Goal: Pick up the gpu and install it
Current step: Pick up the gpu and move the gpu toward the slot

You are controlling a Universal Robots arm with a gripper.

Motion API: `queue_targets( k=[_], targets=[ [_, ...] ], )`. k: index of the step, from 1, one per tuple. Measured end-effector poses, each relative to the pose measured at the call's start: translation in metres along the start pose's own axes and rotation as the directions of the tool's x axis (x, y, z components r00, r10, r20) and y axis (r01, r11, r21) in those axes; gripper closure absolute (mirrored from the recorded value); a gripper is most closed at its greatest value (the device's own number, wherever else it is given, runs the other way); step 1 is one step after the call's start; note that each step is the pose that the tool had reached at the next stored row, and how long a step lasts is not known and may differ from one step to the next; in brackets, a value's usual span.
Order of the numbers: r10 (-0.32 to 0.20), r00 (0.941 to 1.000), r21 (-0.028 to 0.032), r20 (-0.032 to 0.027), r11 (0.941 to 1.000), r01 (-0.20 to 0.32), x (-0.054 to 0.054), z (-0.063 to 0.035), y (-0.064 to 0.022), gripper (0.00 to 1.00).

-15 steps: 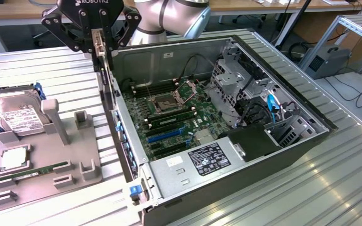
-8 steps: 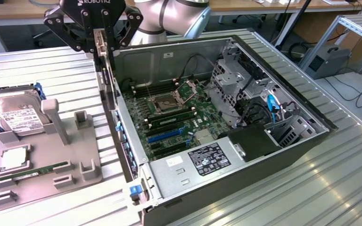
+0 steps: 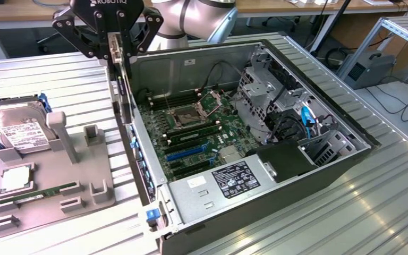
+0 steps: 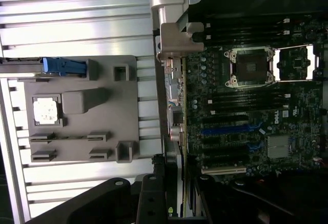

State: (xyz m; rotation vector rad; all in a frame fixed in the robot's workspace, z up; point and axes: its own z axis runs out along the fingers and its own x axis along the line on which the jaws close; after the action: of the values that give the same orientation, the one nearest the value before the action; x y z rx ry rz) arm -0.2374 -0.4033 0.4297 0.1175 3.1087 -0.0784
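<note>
The gripper is half closed on the gpu, holding the card upright and edge-on. The card hangs over the edge of the open computer case, on the side nearest the gray tray on the bench.
</note>
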Motion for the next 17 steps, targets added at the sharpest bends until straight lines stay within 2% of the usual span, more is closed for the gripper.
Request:
queue_targets(
  k=[17],
  targets=[
    [0.0, 1.0, 0.0005, 0.0, 1.0, 0.0, -0.012, 0.0009, 0.0009, 0.73]
  ],
)
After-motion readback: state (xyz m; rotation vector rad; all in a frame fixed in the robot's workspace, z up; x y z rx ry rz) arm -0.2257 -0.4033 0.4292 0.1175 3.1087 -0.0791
